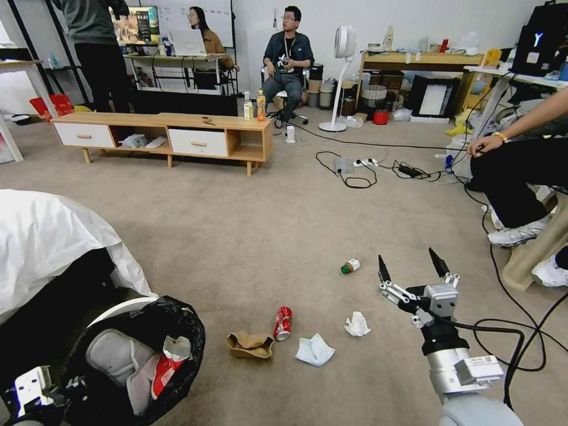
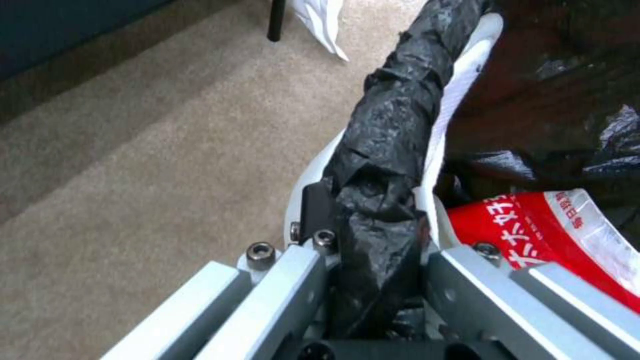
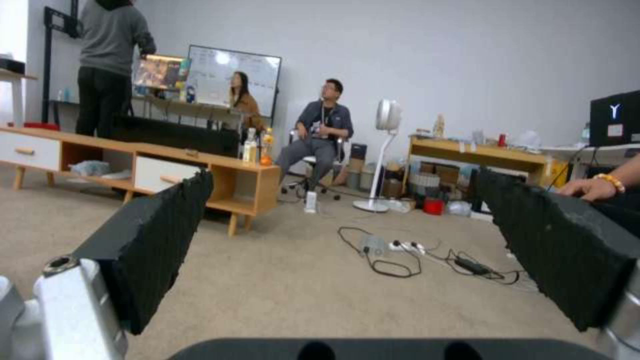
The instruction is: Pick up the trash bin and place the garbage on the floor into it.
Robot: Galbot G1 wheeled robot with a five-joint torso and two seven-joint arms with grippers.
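Head view puts the trash bin (image 1: pixel 139 355) in the lower left corner of the frame, tipped so its mouth faces up toward the camera, its crinkly black bag (image 1: pixel 177 319) bunched over the white rim. A red snack wrapper (image 1: pixel 164 370) and something pale already lie inside it. The left gripper (image 1: pixel 35 387) sits at the very bottom left, against the bin's near edge; from the left wrist view its fingers (image 2: pixel 313 205) are clamped on the bag-covered rim (image 2: pixel 387 150), one on the outside and one inside, with the red wrapper (image 2: pixel 533 225) just beside them. The right gripper (image 1: pixel 412 266) hangs lower right of centre in the head view, above the floor (image 1: pixel 236 225), its two black fingers spread wide and pointing away from the robot with nothing between them; the right wrist view shows the same broad gap between the pads (image 3: pixel 160 235). Still on the carpet, along the lower middle of the head view, are a red soda can (image 1: pixel 283 323), torn brown cardboard (image 1: pixel 249 344) just to its left, two white tissues (image 1: pixel 315 349) (image 1: pixel 357 324) to its right, and a small green-capped bottle (image 1: pixel 350 266) farther up, near the right gripper's left fingertip. A white sheet (image 1: pixel 53 236) drapes at the left edge above the bin.
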